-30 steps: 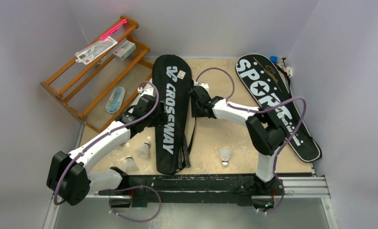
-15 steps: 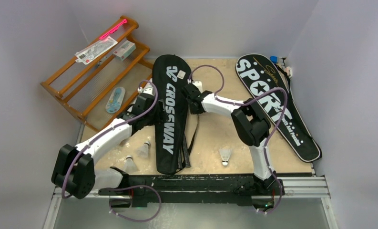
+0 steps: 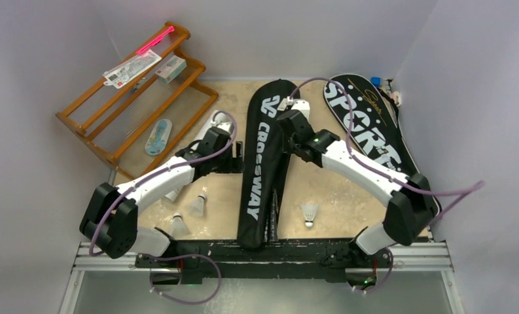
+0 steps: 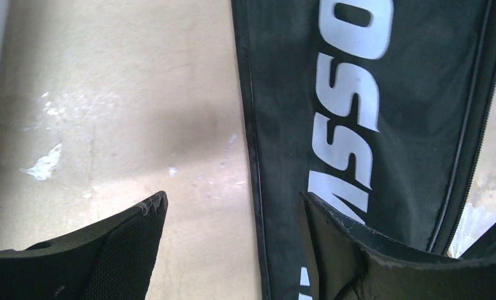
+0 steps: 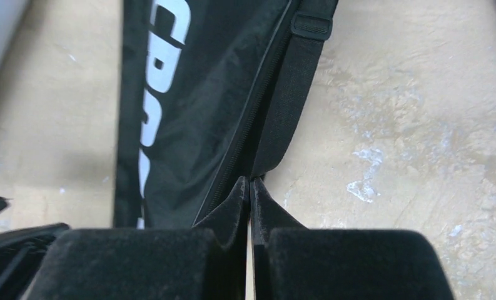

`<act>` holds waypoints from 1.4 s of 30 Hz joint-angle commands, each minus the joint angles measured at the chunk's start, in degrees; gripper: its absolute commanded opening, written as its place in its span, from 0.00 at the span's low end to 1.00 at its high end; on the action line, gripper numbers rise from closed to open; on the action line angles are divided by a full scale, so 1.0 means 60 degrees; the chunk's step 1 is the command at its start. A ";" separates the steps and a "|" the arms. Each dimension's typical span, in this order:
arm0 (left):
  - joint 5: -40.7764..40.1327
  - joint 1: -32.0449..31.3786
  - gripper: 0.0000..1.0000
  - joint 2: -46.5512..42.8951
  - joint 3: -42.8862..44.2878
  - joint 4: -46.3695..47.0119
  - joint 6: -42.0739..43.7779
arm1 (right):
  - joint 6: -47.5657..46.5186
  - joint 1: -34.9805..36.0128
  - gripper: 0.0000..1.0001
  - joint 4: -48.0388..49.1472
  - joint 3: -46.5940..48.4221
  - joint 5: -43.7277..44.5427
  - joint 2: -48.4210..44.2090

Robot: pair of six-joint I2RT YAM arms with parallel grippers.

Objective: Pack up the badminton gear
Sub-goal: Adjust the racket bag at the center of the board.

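Your right hand (image 5: 250,187) pinches the strap of the black bag (image 5: 189,94), your left hand (image 4: 232,200) is wide apart; shuttlecocks (image 3: 309,212) at 5 and 7 o'clock aren't packed yet

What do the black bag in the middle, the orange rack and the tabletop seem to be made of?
Black bag: matte woven fabric, probably nylon or polyester; a zipper and webbing strap show along its edge. Rack: apparently wood with an orange finish, built of straight slats. Tabletop: hard beige surface, dull and scuffed with white marks; the material itself is unclear.
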 commanded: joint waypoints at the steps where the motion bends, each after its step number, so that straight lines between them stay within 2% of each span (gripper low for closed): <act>1: -0.0963 -0.0977 0.74 0.0017 0.1114 -0.0455 0.0408 | -0.0225 -0.0003 0.00 0.0053 -0.0072 0.0170 -0.0883; 11: 0.0275 -0.2224 0.76 -0.0278 0.1793 -0.0603 0.0059 | -0.0750 -0.0011 0.00 -0.0375 0.1115 -0.0412 -0.1171; 21: -0.0791 -0.3709 0.78 0.0780 0.2008 -0.0842 -0.0485 | -0.0595 -0.0009 0.00 -0.0575 0.0860 -0.0849 -0.1452; 28: -0.1442 -0.3895 0.78 0.1797 0.2415 -0.1309 -0.0916 | -0.0592 -0.0002 0.00 -0.0552 0.0919 -0.0901 -0.1781; 30: -0.1588 -0.3886 0.73 0.2133 0.2415 -0.1301 -0.0980 | -0.0613 -0.0002 0.00 -0.0621 0.0903 -0.1033 -0.1820; 33: -0.2252 -0.3886 0.59 0.2470 0.2444 -0.1584 -0.1141 | -0.0614 -0.0011 0.00 -0.0819 0.0835 -0.0869 -0.1862; 37: -0.2862 -0.3723 0.34 0.2329 0.2401 -0.1759 -0.1024 | -0.0483 -0.0037 0.00 -0.0944 0.0363 -0.0777 -0.2140; 42: -0.2293 -0.3066 0.02 0.1885 0.2178 -0.1219 -0.0585 | -0.0287 -0.0095 0.00 -0.0854 -0.0694 -0.1081 -0.2611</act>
